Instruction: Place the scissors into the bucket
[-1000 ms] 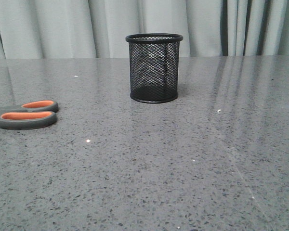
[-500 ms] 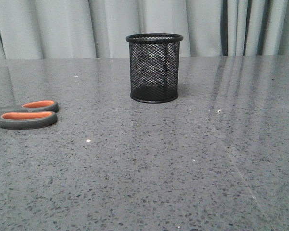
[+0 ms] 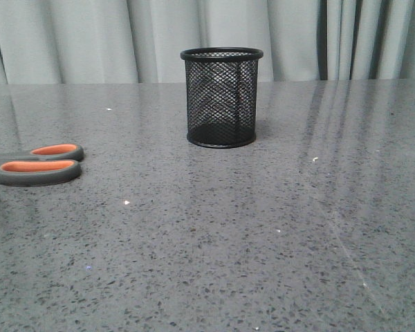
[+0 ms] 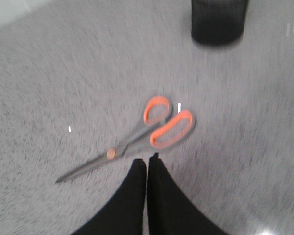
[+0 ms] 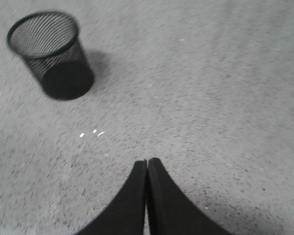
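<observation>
Clearly left arm nearer. Scissors (image 4: pixel 137 139) flat on tabletop (image 3: pixel 263 228), far left in front view, well apart from bucket (image 3: pixel 221 97). In left wrist view they lie just ahead of my left end effector (image 4: pixel 147 164), long axis diagonal to fingers, loops toward bucket, blade tips pointing away. Left end effector pressed together, holding nothing; must spread before grasp. Right end effector (image 5: pixel 147 166) also pressed together, empty, over bare tabletop near bucket.

Grey speckled table (image 3: pixel 263 242); pale pleated curtain (image 3: pixel 90 38) behind it
</observation>
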`<act>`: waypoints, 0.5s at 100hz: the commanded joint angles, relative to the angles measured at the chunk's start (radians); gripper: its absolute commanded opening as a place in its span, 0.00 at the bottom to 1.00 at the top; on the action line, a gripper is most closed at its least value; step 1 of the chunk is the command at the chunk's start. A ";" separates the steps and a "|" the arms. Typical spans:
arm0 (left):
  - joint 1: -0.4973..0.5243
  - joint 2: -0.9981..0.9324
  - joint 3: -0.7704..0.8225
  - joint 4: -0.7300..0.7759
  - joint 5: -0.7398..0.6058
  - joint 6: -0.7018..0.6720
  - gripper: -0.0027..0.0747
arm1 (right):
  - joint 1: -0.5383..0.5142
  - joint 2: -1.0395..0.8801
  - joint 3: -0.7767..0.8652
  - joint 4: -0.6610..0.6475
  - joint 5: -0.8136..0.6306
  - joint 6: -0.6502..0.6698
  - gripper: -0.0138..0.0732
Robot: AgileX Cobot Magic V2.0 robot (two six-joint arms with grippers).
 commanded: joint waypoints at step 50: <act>-0.145 0.273 -0.057 0.106 0.166 0.397 0.06 | 0.094 0.108 -0.093 -0.036 0.068 -0.150 0.22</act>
